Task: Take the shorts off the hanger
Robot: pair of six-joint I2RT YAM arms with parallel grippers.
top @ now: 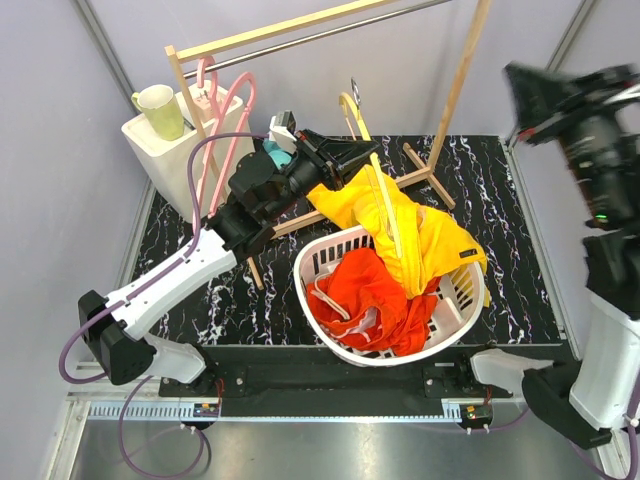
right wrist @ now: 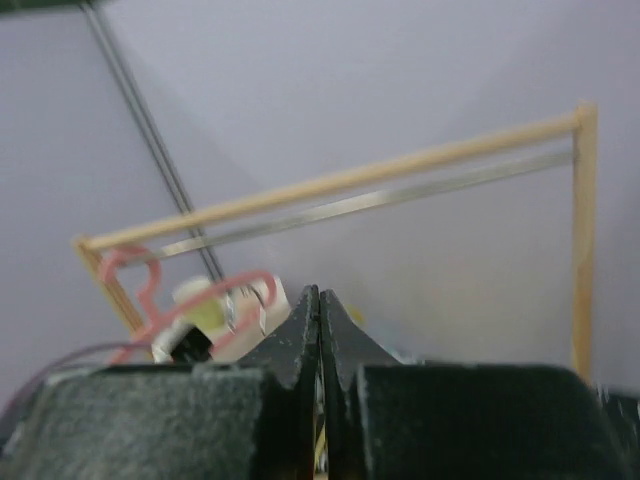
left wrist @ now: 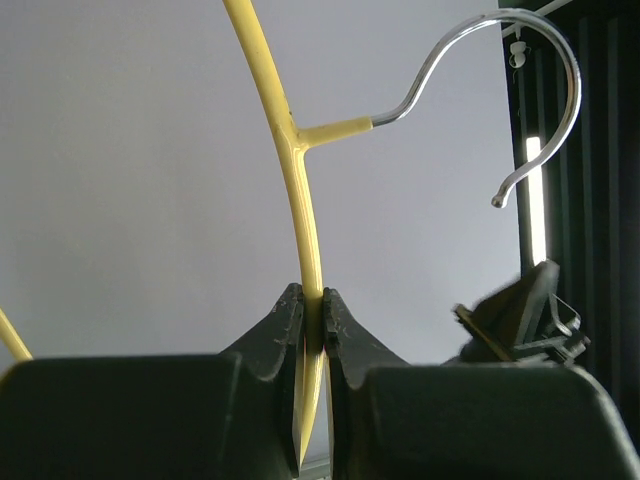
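Note:
My left gripper (top: 360, 160) (left wrist: 313, 300) is shut on the thin yellow hanger (top: 385, 205) (left wrist: 298, 190), holding it above the back rim of the white laundry basket (top: 305, 262). The hanger's metal hook (left wrist: 520, 60) points up and away. The yellow shorts (top: 425, 235) drape from the hanger, down over the basket's far rim and into it. The orange-red shorts (top: 370, 295) with a white drawstring lie bunched inside the basket. My right gripper (top: 518, 85) (right wrist: 319, 297) is raised at the far right, shut with nothing between its fingers, well away from the shorts.
A wooden clothes rack with a metal rail (top: 330, 35) (right wrist: 370, 200) stands at the back, its foot (top: 425, 170) just behind the basket. A pink hanger (top: 215, 95) (right wrist: 150, 290) hangs at its left end. A white box (top: 160, 150) bearing a green mug (top: 160, 108) stands back left.

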